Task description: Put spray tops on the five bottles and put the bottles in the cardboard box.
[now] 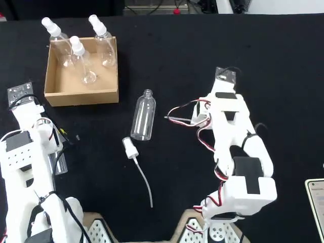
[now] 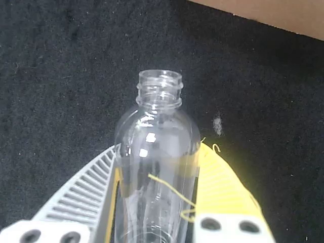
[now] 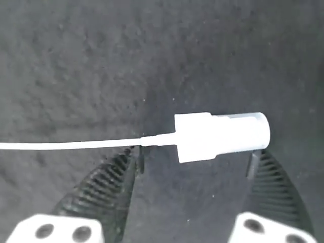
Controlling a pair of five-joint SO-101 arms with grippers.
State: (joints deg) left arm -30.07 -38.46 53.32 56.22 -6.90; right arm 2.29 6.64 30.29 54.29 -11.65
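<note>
An open-necked bottle (image 2: 159,96) is pinched by the left gripper (image 2: 158,148). The right gripper (image 3: 195,159) is spread around a top (image 3: 221,135) lying on the table (image 3: 76,61) (tube (image 3: 61,146) trailing sideways). If gripped off-centre, the top could be squeezed out or skewed.

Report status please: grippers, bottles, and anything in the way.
Left gripper shut on a topless bottle. Right gripper open around a spray top on the table. Three topped bottles in the box; one loose bottle outside.
</note>
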